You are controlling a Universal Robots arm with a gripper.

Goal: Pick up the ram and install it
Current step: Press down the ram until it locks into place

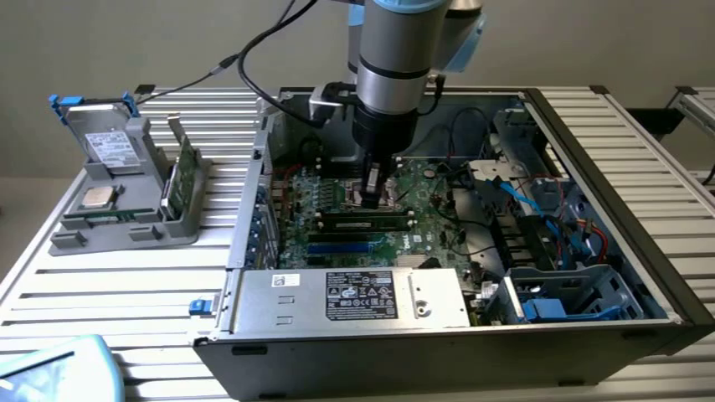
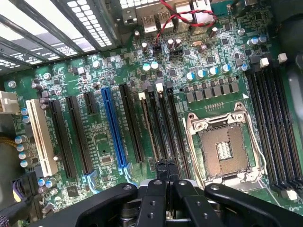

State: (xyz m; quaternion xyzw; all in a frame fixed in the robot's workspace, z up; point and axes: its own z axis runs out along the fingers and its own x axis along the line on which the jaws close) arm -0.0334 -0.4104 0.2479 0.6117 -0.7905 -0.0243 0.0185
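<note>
The ram (image 1: 363,223) stands on edge in a black motherboard slot inside the open computer case (image 1: 659,276). In the wrist view the ram (image 2: 147,124) appears as a thin edge seen from above, sitting in one of several long parallel slots. My gripper (image 1: 372,199) hangs straight down over the motherboard (image 1: 430,188), just above and behind the ram. My gripper (image 2: 166,166) is shut, its two fingertips pressed together with nothing visible between them. They hover above and behind about the middle of the ram's length; I cannot tell whether they touch it.
A grey holder (image 1: 79,239) at the exterior view's left carries a broader green card with a metal bracket (image 1: 181,177), a drive (image 1: 112,149) and a chip (image 1: 99,198). A power supply (image 1: 352,297), drive cage (image 1: 564,297) and loose cables (image 1: 525,197) crowd the case. The CPU socket (image 2: 222,149) lies beside the slots.
</note>
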